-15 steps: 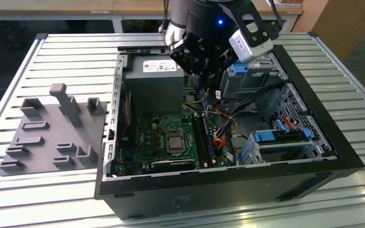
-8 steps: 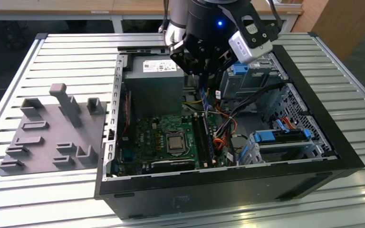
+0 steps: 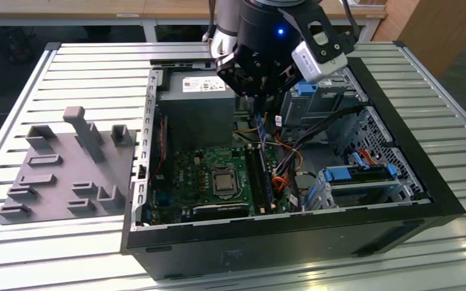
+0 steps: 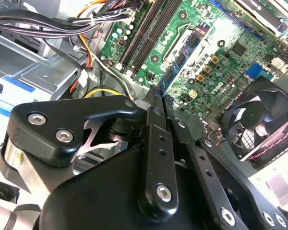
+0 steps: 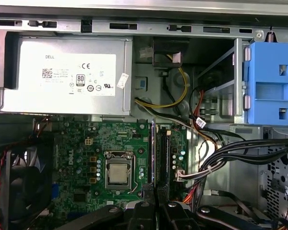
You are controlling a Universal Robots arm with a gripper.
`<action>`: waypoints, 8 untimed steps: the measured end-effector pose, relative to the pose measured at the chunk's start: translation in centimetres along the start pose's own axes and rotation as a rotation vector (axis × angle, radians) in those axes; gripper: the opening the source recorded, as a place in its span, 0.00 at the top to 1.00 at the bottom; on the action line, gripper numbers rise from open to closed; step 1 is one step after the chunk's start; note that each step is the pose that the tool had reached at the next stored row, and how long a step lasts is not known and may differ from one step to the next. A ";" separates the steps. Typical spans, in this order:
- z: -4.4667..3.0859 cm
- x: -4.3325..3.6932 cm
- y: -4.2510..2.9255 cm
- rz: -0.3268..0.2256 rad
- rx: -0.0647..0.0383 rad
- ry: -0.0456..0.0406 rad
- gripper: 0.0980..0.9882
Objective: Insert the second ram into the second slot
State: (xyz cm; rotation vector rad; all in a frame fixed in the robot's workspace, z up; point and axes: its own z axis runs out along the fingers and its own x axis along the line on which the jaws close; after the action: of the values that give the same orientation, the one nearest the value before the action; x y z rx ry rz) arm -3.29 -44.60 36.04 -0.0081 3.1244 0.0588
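The gripper [image 5: 156, 191] was closed narrowly on the second ram [image 5: 152, 148], which hung edge-down just above the motherboard [image 5: 81, 143], over its memory slots [image 5: 166, 153]. In my judgement, a small tilt or offset could press the ram onto a slot wall, or catch the cables [image 5: 240, 151] beside the motherboard.

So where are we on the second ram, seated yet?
Not seated. Done: the gripper is shut on the second ram, held edge-on. In hand: it hangs over the motherboard, close to the memory slots. Left: getting it into its slot; the first wrist view shows it beside them, not in one. Can't tell if another stick is already in.
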 end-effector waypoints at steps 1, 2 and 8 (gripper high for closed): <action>0.02 0.00 0.00 0.000 0.000 -0.0001 0.96; 0.04 0.00 0.00 0.000 0.000 -0.0001 0.96; 0.16 0.00 -0.01 0.000 0.000 0.0000 0.96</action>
State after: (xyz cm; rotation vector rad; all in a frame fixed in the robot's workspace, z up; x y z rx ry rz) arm -3.29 -44.60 35.88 -0.0081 3.1244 0.0588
